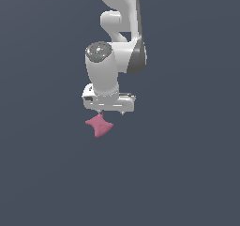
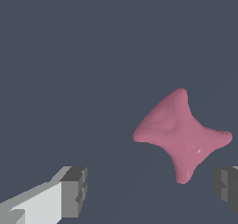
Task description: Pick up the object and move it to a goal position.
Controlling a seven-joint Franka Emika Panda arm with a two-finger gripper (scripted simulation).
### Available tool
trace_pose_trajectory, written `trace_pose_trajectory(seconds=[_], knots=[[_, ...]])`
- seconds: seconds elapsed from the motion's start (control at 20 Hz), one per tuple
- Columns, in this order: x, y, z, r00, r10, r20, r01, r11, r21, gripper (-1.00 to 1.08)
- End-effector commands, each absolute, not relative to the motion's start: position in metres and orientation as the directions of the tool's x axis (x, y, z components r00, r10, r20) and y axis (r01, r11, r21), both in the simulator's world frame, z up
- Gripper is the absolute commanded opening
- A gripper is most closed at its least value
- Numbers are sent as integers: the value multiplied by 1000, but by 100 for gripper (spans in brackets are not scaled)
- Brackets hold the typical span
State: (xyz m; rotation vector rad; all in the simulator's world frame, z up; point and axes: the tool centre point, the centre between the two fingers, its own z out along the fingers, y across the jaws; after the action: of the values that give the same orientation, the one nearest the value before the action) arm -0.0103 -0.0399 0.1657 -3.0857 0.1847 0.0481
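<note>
We see our gripper [image 2: 148, 190] spread wide, holding nothing, pink object [image 2: 182, 134] on the flat grey floor [image 2: 69, 56] just under the fingers [image 2: 74, 190], bare ground all round.

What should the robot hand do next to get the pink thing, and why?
Probably shift sideways a little to centre on it, then go down. In the wrist view the gripper is open and the pink object sits off-centre, nearer one finger than the other, not yet between them.
</note>
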Motion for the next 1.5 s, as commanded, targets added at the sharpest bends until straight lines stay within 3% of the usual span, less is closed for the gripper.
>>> trace_pose_trajectory(seconds=[0.0, 0.7, 1.45], knots=[[-11, -42, 167, 992, -123, -36, -124, -991, -51, 100], [-12, -52, 154, 999, -17, -27, -18, -999, -42, 100], [-18, -85, 113, 947, 322, -10, 322, -946, -18, 100]])
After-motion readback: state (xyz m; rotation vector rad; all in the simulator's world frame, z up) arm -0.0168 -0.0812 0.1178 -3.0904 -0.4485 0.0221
